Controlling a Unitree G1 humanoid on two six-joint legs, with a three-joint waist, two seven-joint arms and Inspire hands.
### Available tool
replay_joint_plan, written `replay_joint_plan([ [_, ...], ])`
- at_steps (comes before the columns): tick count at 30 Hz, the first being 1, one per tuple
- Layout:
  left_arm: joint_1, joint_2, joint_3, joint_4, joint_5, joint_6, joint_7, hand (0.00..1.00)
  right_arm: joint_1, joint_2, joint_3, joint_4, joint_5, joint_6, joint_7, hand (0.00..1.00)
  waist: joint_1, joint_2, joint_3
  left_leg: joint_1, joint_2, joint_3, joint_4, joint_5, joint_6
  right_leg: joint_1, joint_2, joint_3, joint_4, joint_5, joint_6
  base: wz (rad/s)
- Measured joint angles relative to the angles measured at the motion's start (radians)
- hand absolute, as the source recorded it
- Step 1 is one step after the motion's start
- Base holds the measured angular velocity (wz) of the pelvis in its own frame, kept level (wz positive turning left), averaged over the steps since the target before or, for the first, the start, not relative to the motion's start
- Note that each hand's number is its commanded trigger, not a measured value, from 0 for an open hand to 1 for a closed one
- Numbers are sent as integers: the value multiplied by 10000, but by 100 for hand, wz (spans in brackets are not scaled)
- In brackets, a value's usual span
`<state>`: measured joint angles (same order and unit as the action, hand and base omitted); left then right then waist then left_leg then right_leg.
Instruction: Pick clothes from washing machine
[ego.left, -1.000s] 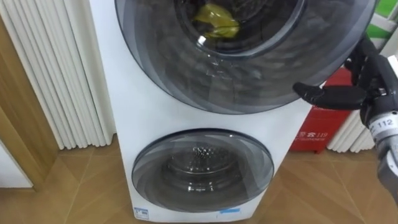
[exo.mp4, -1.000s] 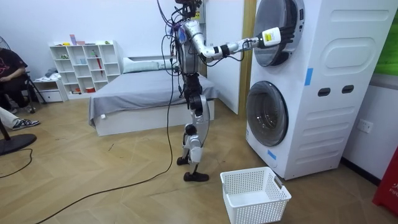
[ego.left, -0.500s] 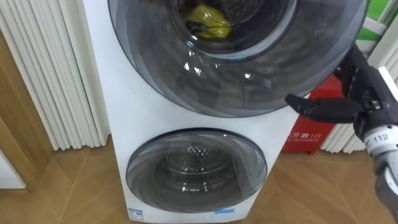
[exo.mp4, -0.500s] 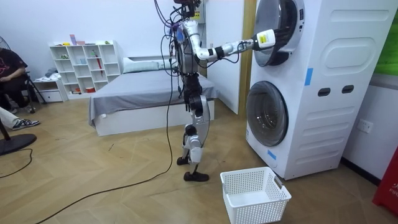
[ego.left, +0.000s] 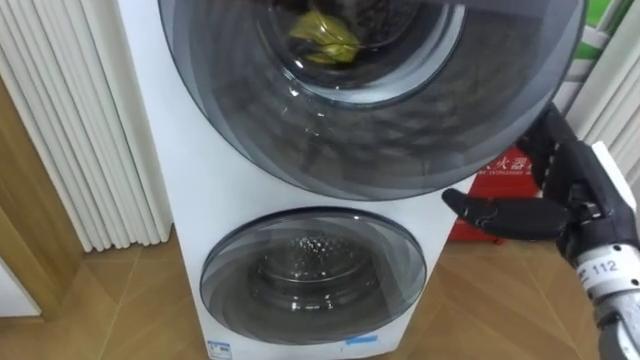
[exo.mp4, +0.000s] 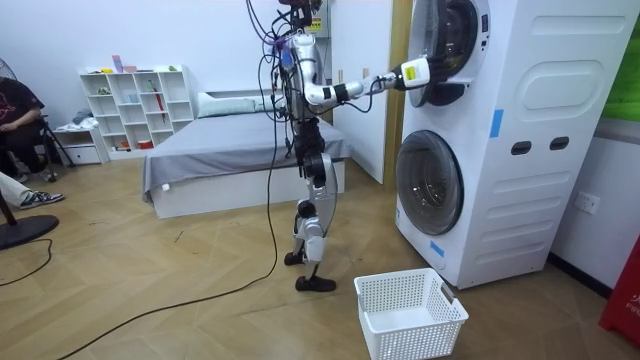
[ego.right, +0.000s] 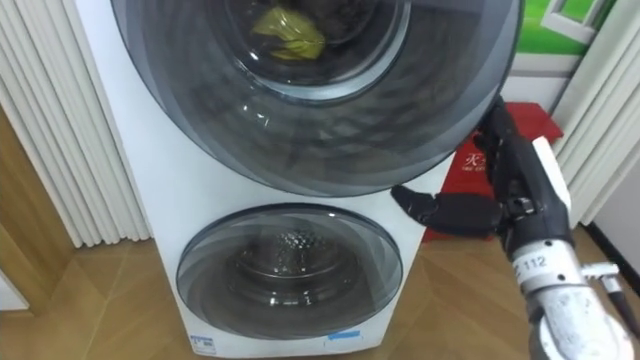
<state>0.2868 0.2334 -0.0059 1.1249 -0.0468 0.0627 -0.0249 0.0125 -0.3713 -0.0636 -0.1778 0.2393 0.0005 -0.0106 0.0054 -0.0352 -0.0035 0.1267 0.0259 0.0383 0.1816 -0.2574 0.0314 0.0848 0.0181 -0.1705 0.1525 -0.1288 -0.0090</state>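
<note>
The right hand has black fingers, a white back and a silver forearm.

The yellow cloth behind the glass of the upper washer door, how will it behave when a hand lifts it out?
The yellow cloth lies crumpled in folds, so it will probably hang limp when lifted. It looks small against the upper door, so it is likely light, unless wet, which I cannot tell.

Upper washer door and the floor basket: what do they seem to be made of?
Upper washer door: dark tinted glass or clear plastic, glossy; reflections show and the yellow cloth is visible through it. Basket: likely white plastic, matte, with lattice walls.
</note>
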Motion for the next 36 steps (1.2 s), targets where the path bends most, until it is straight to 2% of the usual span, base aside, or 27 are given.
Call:
replay_joint_plan([
  [4, -129, -155, 55, 165, 44, -9, -99, 0, 606, 474, -175, -654, 30, 5, 392, 0, -24, 132, -21, 7, 5, 16, -13, -1, 1, -5, 2, 22, -2, -1, -1, 0],
  [11, -305, -277, 45, 249, 50, -10, -307, 0, 1072, 966, -302, -1297, -289, 26, 1435, 0, -78, 261, 3, 13, 46, 280, -53, -2, 0, -158, 27, 334, 77, -25, -41, -12],
  [19, -294, -254, -1, 239, 87, -10, -384, 0, 1113, 1024, -175, -1499, -470, 224, 2553, 0, -294, 249, 12, -9, 47, 522, -54, -4, 4, -362, 35, 638, 199, -32, -82, -12],
  [25, -427, -131, -160, 201, 103, -75, -468, 0, 1128, 1078, -179, -1543, -183, 232, 2953, 0, -365, 166, -11, -142, 33, 647, 66, 0, -2, -513, 60, 634, 249, -25, -121, -3],
  [28, -518, -31, -304, 204, 95, -220, -469, 0, 1149, 1078, -185, -1543, 6, 232, 3169, 0, -406, 89, 6, -138, 91, 675, 80, -1, -4, -558, 70, 629, 338, -56, -161, -2],
  [36, -641, 173, -390, 94, 98, -304, -587, 0, 1180, 1010, -184, -1552, 233, 232, 3924, 0, -542, -28, -6, -148, 155, 741, 86, -62, -119, -567, 182, 663, 327, -67, -249, -2],
])
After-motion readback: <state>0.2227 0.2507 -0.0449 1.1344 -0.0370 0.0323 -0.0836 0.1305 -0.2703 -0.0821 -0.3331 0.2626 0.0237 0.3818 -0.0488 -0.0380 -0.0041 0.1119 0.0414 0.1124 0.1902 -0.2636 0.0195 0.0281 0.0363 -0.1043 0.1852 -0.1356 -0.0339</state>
